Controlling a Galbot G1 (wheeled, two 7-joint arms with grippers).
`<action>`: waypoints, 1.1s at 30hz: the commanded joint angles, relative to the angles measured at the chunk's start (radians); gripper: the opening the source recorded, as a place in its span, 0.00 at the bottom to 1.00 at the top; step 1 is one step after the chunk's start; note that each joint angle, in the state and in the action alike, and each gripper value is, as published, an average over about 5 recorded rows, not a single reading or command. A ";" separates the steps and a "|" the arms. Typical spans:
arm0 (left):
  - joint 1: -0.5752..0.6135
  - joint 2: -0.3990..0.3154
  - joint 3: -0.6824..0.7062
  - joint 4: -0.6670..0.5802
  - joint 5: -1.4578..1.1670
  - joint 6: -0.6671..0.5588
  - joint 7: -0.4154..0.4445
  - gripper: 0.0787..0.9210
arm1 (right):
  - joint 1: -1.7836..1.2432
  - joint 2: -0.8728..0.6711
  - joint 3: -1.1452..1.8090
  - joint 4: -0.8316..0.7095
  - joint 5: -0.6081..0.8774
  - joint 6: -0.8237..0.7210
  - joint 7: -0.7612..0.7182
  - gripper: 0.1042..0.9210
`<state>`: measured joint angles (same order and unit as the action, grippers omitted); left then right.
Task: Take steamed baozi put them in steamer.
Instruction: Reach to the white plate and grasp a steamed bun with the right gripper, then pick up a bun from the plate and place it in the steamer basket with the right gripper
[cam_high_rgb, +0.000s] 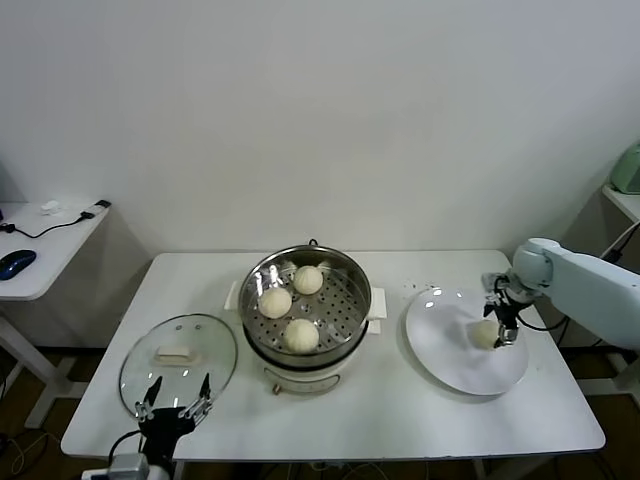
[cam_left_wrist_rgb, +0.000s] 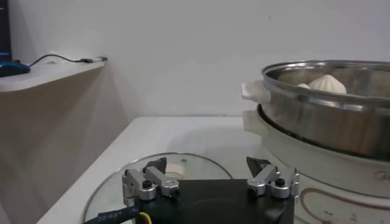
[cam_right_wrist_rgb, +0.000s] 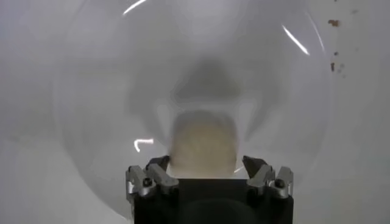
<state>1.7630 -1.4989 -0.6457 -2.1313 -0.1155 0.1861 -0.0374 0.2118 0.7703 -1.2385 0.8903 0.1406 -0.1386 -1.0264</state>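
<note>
The steel steamer (cam_high_rgb: 352, 272) stands mid-table on its white base and holds three cream-white baozi (cam_high_rgb: 308, 279) (cam_high_rgb: 275, 301) (cam_high_rgb: 301, 335). A fourth baozi (cam_high_rgb: 484, 335) lies on the white plate (cam_high_rgb: 450, 355) at the right. My right gripper (cam_high_rgb: 503, 326) is down over this bun. In the right wrist view its open fingers straddle the baozi (cam_right_wrist_rgb: 203, 143), which sits between the tips of the gripper (cam_right_wrist_rgb: 206, 164). My left gripper (cam_high_rgb: 175, 402) is open and empty at the near left edge, over the glass lid (cam_high_rgb: 178, 360).
The left wrist view shows the left gripper (cam_left_wrist_rgb: 207, 165) above the lid (cam_left_wrist_rgb: 122, 182), with the steamer (cam_left_wrist_rgb: 329, 115) close beside it and one baozi (cam_left_wrist_rgb: 327, 83) showing over the rim. A side desk (cam_high_rgb: 40, 250) with a mouse stands far left.
</note>
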 joint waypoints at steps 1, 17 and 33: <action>0.002 0.001 -0.002 -0.004 0.000 0.003 0.000 0.88 | 0.000 0.002 -0.003 0.009 0.014 -0.009 -0.016 0.78; 0.004 -0.003 0.016 -0.036 0.002 0.013 0.001 0.88 | 0.577 -0.039 -0.451 0.349 0.356 -0.076 -0.016 0.65; -0.008 0.008 0.031 -0.067 -0.005 0.014 0.007 0.88 | 0.974 0.376 -0.521 0.727 1.010 -0.307 0.195 0.65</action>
<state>1.7557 -1.4926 -0.6162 -2.1937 -0.1180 0.2007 -0.0299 0.9747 0.9177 -1.7101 1.4079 0.7786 -0.3095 -0.9564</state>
